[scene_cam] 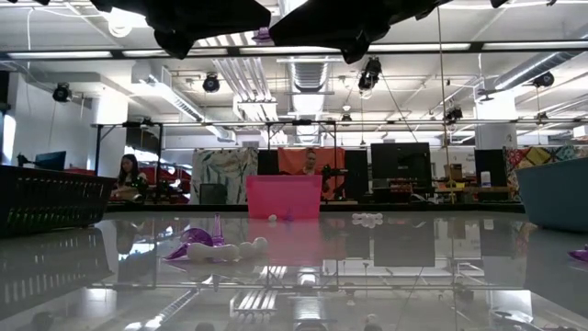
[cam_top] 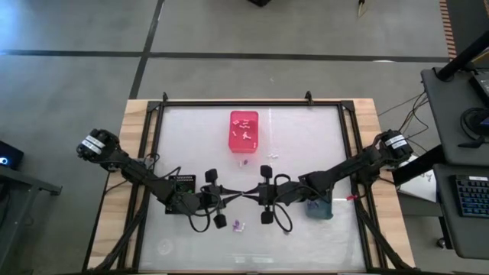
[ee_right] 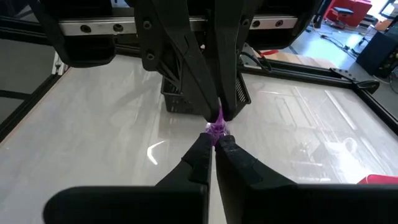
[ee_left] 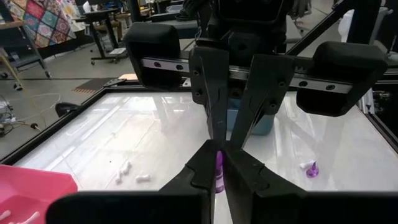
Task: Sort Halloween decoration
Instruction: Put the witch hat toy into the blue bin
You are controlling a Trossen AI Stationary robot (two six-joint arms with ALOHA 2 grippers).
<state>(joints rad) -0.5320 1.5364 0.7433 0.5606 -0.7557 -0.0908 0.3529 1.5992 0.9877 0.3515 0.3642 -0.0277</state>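
Purple piece (ee_left: 219, 171) pinched between both closed grippers at once, left gripper (cam_top: 238, 194) and right gripper (cam_top: 246, 193) met tip to tip above table (cam_top: 183, 137), pink bin (cam_top: 244, 130) beyond them.

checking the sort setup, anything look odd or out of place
Yes: both hands, left hand and right hand, pinch the same purple piece in mid-air over the table's middle. A few white pieces lie loose beside the pink bin.

You had nothing readable in any view: no label, brand, number or sign could be made out on the table, bins or arms (nor in the room behind).
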